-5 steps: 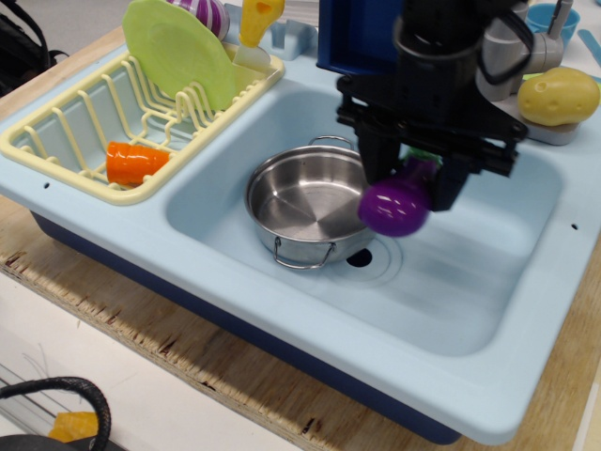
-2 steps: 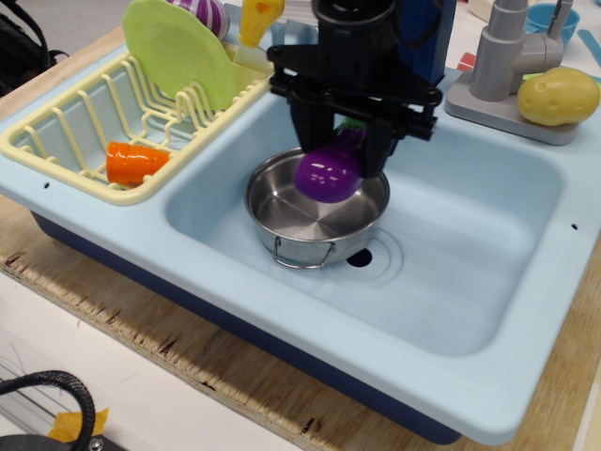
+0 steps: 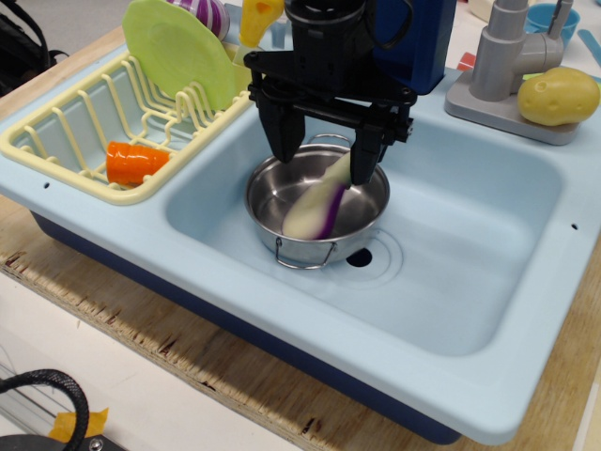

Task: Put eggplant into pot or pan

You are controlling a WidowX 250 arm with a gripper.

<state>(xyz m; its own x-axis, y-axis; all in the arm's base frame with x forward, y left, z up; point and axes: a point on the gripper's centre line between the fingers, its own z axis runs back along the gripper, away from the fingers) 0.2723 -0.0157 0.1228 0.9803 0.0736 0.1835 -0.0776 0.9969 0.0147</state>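
While the fingers (image 3: 322, 158) hang spread and empty, the eggplant (image 3: 317, 202) lies in the pot (image 3: 282, 237).

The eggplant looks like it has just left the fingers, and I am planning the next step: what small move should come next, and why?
Probably lift the pincer straight up. Its jaws stand spread apart, and the eggplant lies tilted inside the pot, pale side up, its upper end close to the right finger. A vertical retreat seems least likely to nudge it or the pot's rim.
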